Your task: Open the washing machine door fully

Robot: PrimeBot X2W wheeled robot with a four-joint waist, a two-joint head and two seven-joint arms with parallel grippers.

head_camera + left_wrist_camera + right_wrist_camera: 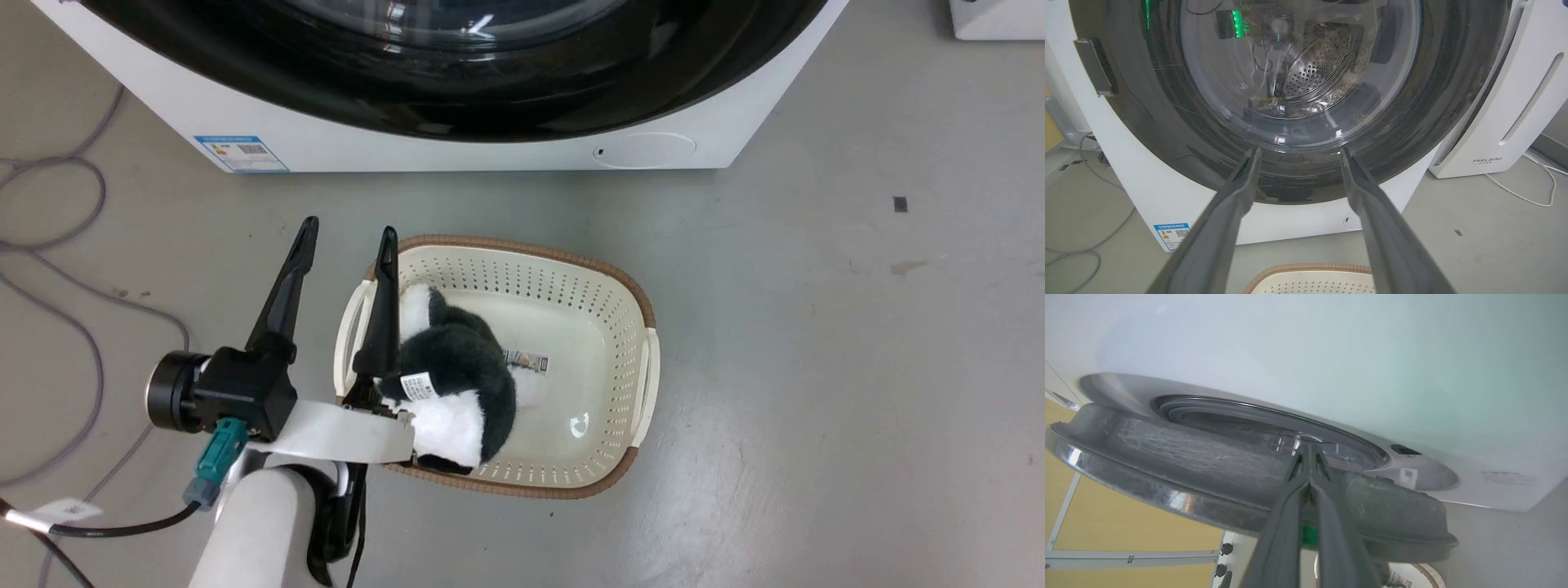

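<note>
Left gripper [349, 229] hangs released over the basket [522, 249], right gripper [1308, 451] clenched empty, tips between the ajar washing machine door [1180, 453] and the washing machine [1331, 355]; door looks heavy, stiff, slick, so hook its rim, not the glass

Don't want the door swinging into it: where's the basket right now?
In the head view the basket sits mid-frame on the floor, just in front of the washer, with the open left claw at its left rim.
</note>
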